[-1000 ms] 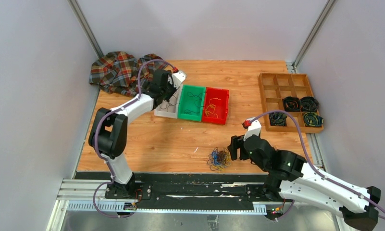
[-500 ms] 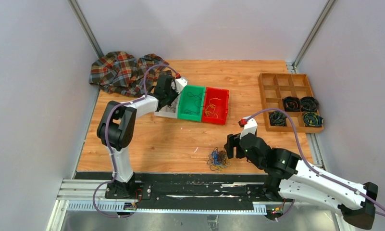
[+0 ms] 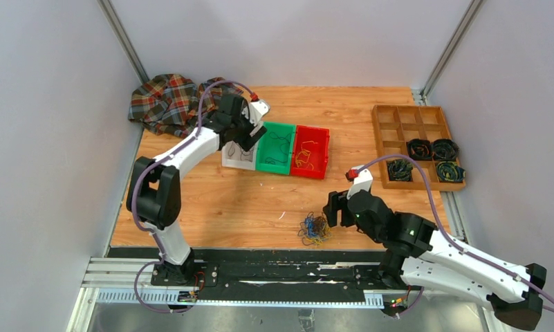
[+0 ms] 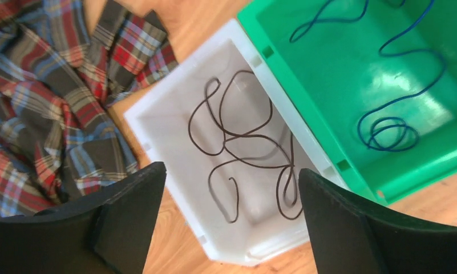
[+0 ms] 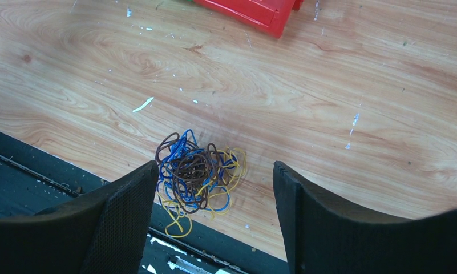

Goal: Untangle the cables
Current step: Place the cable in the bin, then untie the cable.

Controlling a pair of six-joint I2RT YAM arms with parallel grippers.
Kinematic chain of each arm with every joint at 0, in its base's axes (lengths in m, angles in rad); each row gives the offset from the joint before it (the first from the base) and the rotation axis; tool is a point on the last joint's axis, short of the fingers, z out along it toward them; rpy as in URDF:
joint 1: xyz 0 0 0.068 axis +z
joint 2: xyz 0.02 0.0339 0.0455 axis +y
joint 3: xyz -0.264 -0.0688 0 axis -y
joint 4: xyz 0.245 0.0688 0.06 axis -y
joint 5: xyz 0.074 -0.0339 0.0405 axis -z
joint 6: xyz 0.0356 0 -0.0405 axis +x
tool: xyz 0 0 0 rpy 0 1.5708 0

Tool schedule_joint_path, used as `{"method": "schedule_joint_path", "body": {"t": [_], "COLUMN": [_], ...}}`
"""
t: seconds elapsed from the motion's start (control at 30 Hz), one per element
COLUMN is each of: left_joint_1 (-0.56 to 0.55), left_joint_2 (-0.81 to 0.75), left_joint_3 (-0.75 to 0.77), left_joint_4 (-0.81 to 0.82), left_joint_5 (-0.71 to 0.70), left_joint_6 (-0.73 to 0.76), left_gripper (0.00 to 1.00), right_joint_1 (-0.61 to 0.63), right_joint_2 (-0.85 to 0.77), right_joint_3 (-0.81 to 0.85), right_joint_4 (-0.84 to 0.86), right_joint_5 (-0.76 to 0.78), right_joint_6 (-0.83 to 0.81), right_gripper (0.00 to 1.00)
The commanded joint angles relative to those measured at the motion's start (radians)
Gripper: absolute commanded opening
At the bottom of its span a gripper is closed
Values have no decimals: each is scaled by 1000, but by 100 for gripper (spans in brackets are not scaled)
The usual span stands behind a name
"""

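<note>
The cables (image 3: pixel 315 229) lie as a small clump of blue, yellow and brown loops at the table's near edge, and one yellow loop hangs over the black rail. My right gripper (image 5: pixel 214 171) hovers open just above and to the right of the clump (image 5: pixel 197 174), touching nothing. My left gripper (image 4: pixel 231 171) stands open above the white bin (image 4: pixel 157 123), where a single brown cable (image 4: pixel 243 142) lies loose. Blue cable (image 4: pixel 388 131) lies in the green bin (image 4: pixel 328 74) beside it. The red bin (image 3: pixel 310 152) holds yellow-orange cable.
A plaid cloth (image 3: pixel 170 104) is heaped at the back left, right next to the white bin. A wooden compartment tray (image 3: pixel 391 121) with dark coiled bundles sits at the right edge. A black rail (image 3: pixel 260 266) runs along the near edge.
My left gripper has gone from shut to open above the white bin, and its arm has shifted slightly. My right gripper has barely moved beside the clump.
</note>
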Motion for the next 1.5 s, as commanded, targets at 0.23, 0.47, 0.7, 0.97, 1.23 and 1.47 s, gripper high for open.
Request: {"method": "schedule_joint_path", "body": {"t": [0.23,0.47,0.7,0.97,1.23,1.47], "left_joint_1": [3,2,-18,-29,14,15], "left_joint_2": [-161,-267,-360,-408,-479,-529], "left_joint_3": [208,192,35,2,25,-67], "left_joint_4": [-449,-552,-555,-572,-558,-569], "left_joint_5": [136,243,463,347,257,382], "left_joint_6": [75,8,-35,-30,-70,-24], "left_gripper": [98,98,98,98,98,98], "right_joint_1": [-14,-22,-45,-89,-121,-121], "right_joint_2": [9,64,98,179,409,558], "right_joint_3": [98,63,-39,-127,-18,184], "right_joint_4": [-107,-91,15,127,333,351], "right_joint_5": [-46,-85,-200,-361,-477,-567], "right_joint_6": [-1,17,8,7,-47,-80], "right_gripper": [73,73,72,61,14,1]}}
